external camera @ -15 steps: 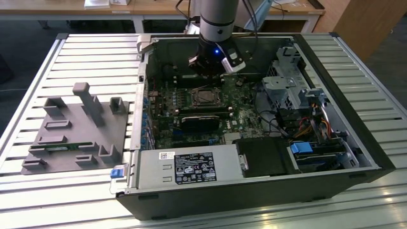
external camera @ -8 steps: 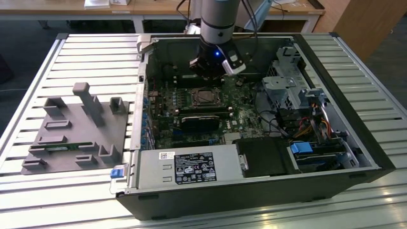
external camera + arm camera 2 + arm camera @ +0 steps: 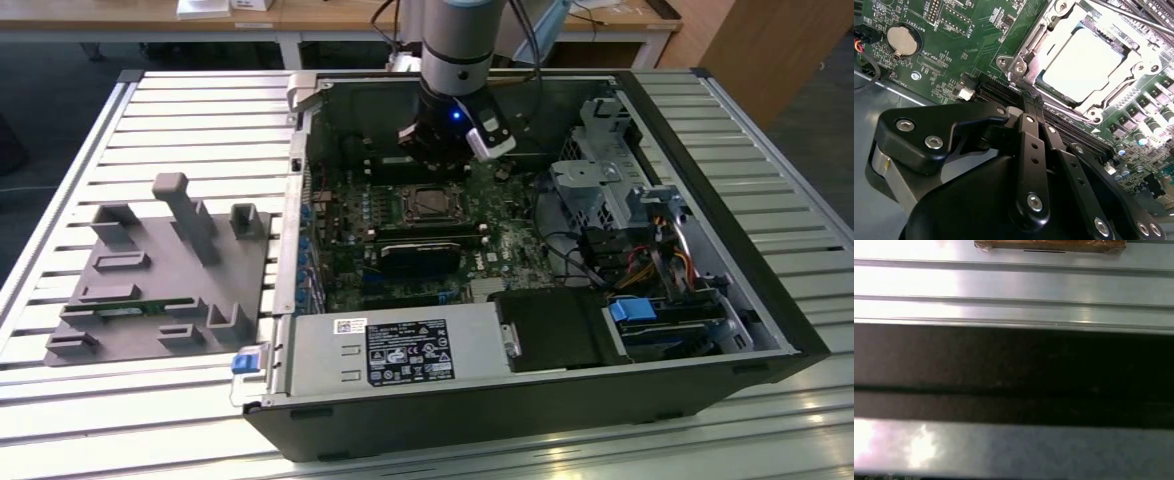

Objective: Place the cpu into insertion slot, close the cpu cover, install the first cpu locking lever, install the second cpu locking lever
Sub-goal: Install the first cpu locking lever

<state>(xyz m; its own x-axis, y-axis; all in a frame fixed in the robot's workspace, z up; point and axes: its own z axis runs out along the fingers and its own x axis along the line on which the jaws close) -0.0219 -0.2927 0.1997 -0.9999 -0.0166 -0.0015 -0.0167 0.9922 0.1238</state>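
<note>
The gripper (image 3: 1026,102), fingers pressed together with nothing between them, hangs just beside the insertion slot (image 3: 1089,65). Beyond it the cpu (image 3: 1084,62) sits seated under the cpu cover (image 3: 1026,55): light, rigid, probably fragile, best handled by its edges.

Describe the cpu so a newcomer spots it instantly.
Start at the open computer case and its green motherboard. In the second wrist view, the cpu sits inside the silver cpu cover, beyond the gripper. It is a plain bright square, unlike the round coin battery.
</note>
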